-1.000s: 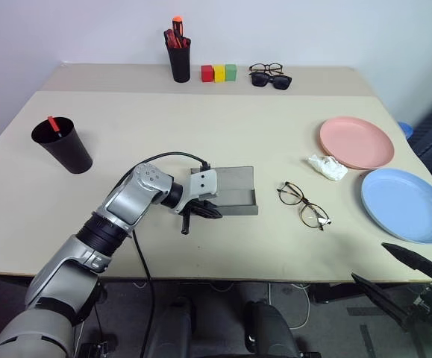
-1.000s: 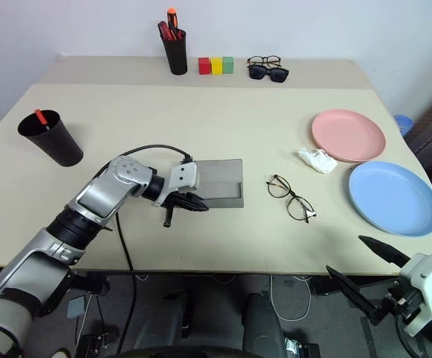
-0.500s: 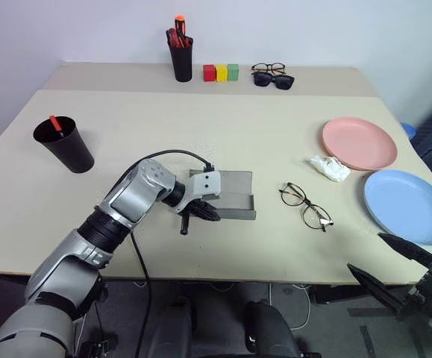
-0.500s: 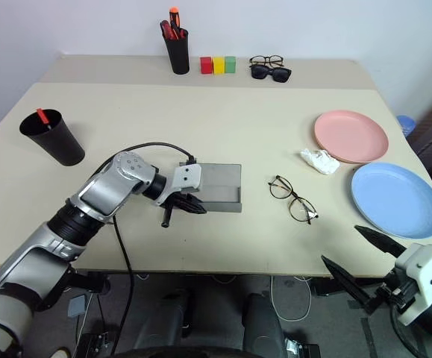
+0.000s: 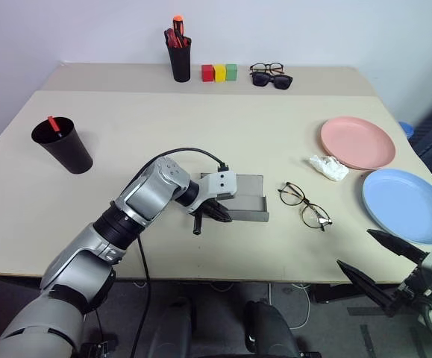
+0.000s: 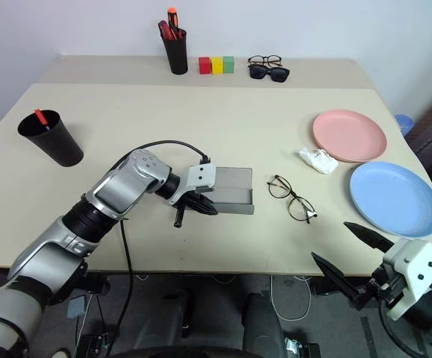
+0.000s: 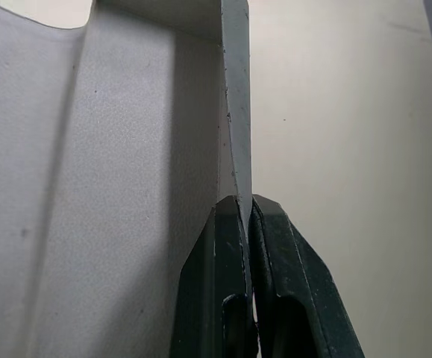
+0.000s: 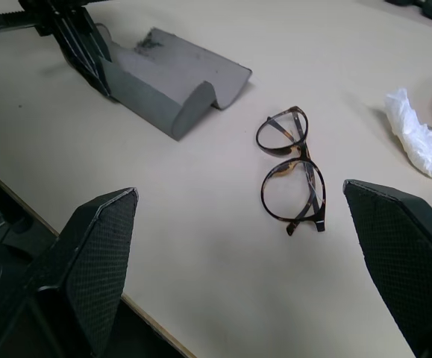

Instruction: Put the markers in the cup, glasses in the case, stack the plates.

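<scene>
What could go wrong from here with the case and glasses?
The left claw pinches only the thin edge of the case, so the case could slip or twist free. The glasses lie near the case's end and could get knocked. The right claw is open off to their front right, wide for such a thin frame.

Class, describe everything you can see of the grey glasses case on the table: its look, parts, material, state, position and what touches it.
The grey felt-like rectangular glasses case lies open near the front middle of the beige table, nothing visible inside. It has a shallow tray with a low wall and one rounded end. The left gripper is shut on its thin wall, black fingers pinching either side. The thin tortoiseshell-rimmed glasses lie apart from it, toward the plates' side.
</scene>
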Tool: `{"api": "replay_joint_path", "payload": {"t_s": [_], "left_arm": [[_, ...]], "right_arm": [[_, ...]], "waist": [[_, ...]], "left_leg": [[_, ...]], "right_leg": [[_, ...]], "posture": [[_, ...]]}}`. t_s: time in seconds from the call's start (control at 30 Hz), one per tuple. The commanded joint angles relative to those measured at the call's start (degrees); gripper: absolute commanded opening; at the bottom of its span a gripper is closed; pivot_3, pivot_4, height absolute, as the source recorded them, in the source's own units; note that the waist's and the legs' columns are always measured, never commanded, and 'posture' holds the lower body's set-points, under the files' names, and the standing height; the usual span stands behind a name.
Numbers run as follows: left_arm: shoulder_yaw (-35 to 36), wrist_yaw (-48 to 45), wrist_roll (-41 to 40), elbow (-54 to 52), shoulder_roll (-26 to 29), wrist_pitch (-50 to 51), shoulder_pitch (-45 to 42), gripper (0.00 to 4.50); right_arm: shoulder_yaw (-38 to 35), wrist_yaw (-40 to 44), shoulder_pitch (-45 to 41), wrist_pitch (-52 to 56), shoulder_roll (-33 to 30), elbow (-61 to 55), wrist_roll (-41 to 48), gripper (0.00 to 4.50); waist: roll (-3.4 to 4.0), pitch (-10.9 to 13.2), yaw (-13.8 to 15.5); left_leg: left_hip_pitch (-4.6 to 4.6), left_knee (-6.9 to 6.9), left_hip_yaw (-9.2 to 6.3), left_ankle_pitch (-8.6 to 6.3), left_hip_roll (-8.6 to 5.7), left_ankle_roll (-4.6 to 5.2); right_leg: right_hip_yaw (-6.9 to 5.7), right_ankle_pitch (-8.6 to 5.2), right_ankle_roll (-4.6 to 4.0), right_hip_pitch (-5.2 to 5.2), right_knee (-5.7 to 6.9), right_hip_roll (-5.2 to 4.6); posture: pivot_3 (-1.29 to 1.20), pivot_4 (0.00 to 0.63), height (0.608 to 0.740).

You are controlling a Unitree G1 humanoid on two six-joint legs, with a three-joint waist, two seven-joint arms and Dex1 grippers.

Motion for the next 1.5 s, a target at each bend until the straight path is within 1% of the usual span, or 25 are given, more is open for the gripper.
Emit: {"api": "replay_joint_path", "payload": {"t_s": [0.03, 0.13, 0.23, 0.33, 0.43, 0.47, 0.5, 0.53, 0.6, 0.63, 0.73, 0.77, 0.83, 0.97, 1.17, 1.5], "left_arm": [[0.9, -0.7, -0.3, -1.6, 0.8, -2.1, -0.6, 0.79], [2.0, 0.4, -0.8, -1.5, 0.5, -1.3, -0.5, 2.28], [3.1, 0.9, -1.4, -2.0, 0.7, -1.8, -0.1, 2.28], [6.1, 0.5, -3.9, -4.6, 1.7, -2.7, 1.6, 2.28], [12.7, 2.0, -8.5, -7.2, 1.3, -5.3, 4.6, 2.28], [17.0, 3.4, -11.2, -8.1, 0.2, -9.0, 7.2, 2.28], [19.8, 4.4, -12.9, -8.7, -0.6, -11.6, 9.0, 2.28], [22.4, 4.3, -13.9, -9.5, 0.2, -15.7, 12.0, 2.28], [24.5, 2.8, -13.7, -10.5, 3.4, -20.4, 16.2, 2.28], [25.1, 0.6, -15.6, -11.0, 5.2, -18.4, 17.4, 2.28], [26.2, -3.9, -22.2, -10.6, 8.7, -10.4, 17.9, 2.28], [26.6, -4.6, -23.1, -10.0, 9.5, -9.7, 18.1, 2.28], [26.8, -5.7, -22.5, -10.1, 11.1, -12.8, 20.0, 2.28], [27.0, -3.2, -21.1, -12.0, 11.8, -15.6, 23.6, 2.28], [28.6, 0.8, -22.5, -14.8, 12.1, -13.4, 25.6, 2.28], [29.3, 4.2, -24.0, -18.7, 13.1, -12.1, 29.3, 2.28]], "right_arm": [[-0.1, -0.4, -0.5, 0.3, -0.8, -2.3, 0.6, 4.50], [0.6, -0.6, -1.6, 0.8, -1.4, -2.1, 0.6, 4.50], [2.0, -1.1, -2.9, 1.6, -2.3, -1.3, -0.8, 4.50], [4.6, -1.4, -5.0, 4.8, -4.5, -0.7, -1.3, 4.50], [7.5, -2.7, -9.7, 6.9, -6.0, 1.3, -2.1, 4.50], [9.2, -2.8, -12.2, 7.0, -6.5, 2.5, -2.8, 4.50], [10.3, -2.8, -13.9, 7.0, -6.7, 3.4, -3.4, 4.50], [12.0, -3.5, -17.0, 7.9, -7.0, 5.3, -3.8, 4.50], [15.4, -4.3, -22.9, 9.9, -7.8, 9.4, -4.9, 4.50], [17.0, -4.0, -25.8, 10.7, -8.3, 11.8, -5.4, 4.50], [20.3, -3.0, -32.3, 12.3, -9.4, 18.3, -6.5, 4.50], [21.3, -2.5, -34.3, 12.3, -9.7, 20.6, -7.1, 4.50], [23.5, -1.0, -38.5, 12.9, -10.3, 25.3, -7.9, 4.50], [27.0, 1.9, -45.8, 12.6, -10.5, 34.0, -9.6, 4.50], [29.7, 6.0, -50.2, 11.7, -10.9, 40.8, -11.4, 4.50], [32.7, 10.7, -55.9, 10.2, -10.8, 47.0, -14.2, 4.50]], "waist": [[0.00, 0.0, 0.0], [0.00, 0.0, 0.0], [0.00, 0.0, 0.0], [0.01, 0.0, -0.2], [0.02, 0.0, -0.2], [0.03, 0.0, -0.1], [0.04, 0.0, -0.2], [0.04, 0.0, 0.0], [0.04, -0.1, -0.4], [0.04, -0.1, -0.6], [0.05, 0.0, 0.0], [0.05, 0.0, 0.2], [0.06, 0.0, 0.0], [0.06, 0.0, -0.2], [0.07, 0.0, -0.1], [0.07, 0.0, -0.5]], "left_leg": [[0.00, 0.00, 0.00, 0.00, 0.00, 0.00], [0.00, 0.01, 0.00, 0.00, 0.00, 0.00], [-0.01, 0.02, 0.00, 0.00, 0.00, 0.00], [0.00, 0.03, 0.01, 0.00, 0.00, 0.01], [0.02, 0.03, -0.01, 0.00, 0.01, 0.01], [0.04, 0.04, 0.00, 0.00, 0.01, 0.01], [0.03, 0.06, -0.01, 0.01, 0.01, 0.02], [0.08, 0.06, 0.01, 0.01, 0.01, 0.02], [0.13, 0.05, 0.03, 0.01, 0.02, 0.02], [0.12, 0.05, 0.02, 0.01, 0.01, 0.02], [0.13, 0.09, 0.01, 0.02, 0.01, 0.03], [0.09, 0.12, 0.00, 0.02, 0.01, 0.03], [0.07, 0.16, 0.00, 0.02, -0.03, 0.03], [0.06, 0.11, 0.04, -0.02, -0.04, 0.09], [0.10, 0.13, -0.01, -0.01, -0.02, 0.09], [0.16, 0.16, 0.01, -0.01, -0.02, 0.09]], "right_leg": [[0.00, 0.00, 0.00, 0.00, 0.00, 0.00], [0.00, 0.00, 0.00, 0.01, -0.01, 0.00], [0.00, 0.00, 0.00, 0.01, 0.00, 0.00], [0.01, 0.01, 0.00, 0.01, 0.01, 0.00], [0.00, 0.02, -0.02, 0.01, 0.04, 0.02], [0.01, 0.03, -0.03, 0.01, 0.06, 0.02], [0.01, 0.04, -0.05, 0.01, 0.07, 0.01], [0.02, 0.04, -0.05, 0.06, 0.05, 0.01], [0.02, 0.17, -0.24, 0.07, 0.06, 0.02], [0.02, 0.17, -0.25, 0.07, 0.08, 0.02], [0.01, 0.18, -0.27, 0.04, 0.18, 0.05], [0.00, 0.18, -0.26, 0.04, 0.18, 0.05], [0.01, 0.17, -0.26, 0.11, 0.11, 0.03], [0.02, 0.17, -0.24, 0.12, 0.03, 0.02], [0.02, 0.15, -0.19, 0.05, 0.27, 0.08], [0.04, 0.14, -0.17, 0.00, 0.47, 0.08]], "posture": [[0.00, 0.150, 0.740], [0.00, 0.150, 0.740], [0.00, 0.150, 0.740], [0.00, 0.150, 0.740], [0.00, 0.150, 0.740], [0.00, 0.150, 0.740], [0.00, 0.150, 0.740], [0.00, 0.150, 0.740], [0.00, 0.150, 0.740], [0.00, 0.150, 0.740], [0.00, 0.150, 0.740], [0.00, 0.150, 0.740], [0.00, 0.150, 0.740], [0.00, 0.150, 0.740], [0.00, 0.150, 0.740], [0.00, 0.150, 0.740]]}}
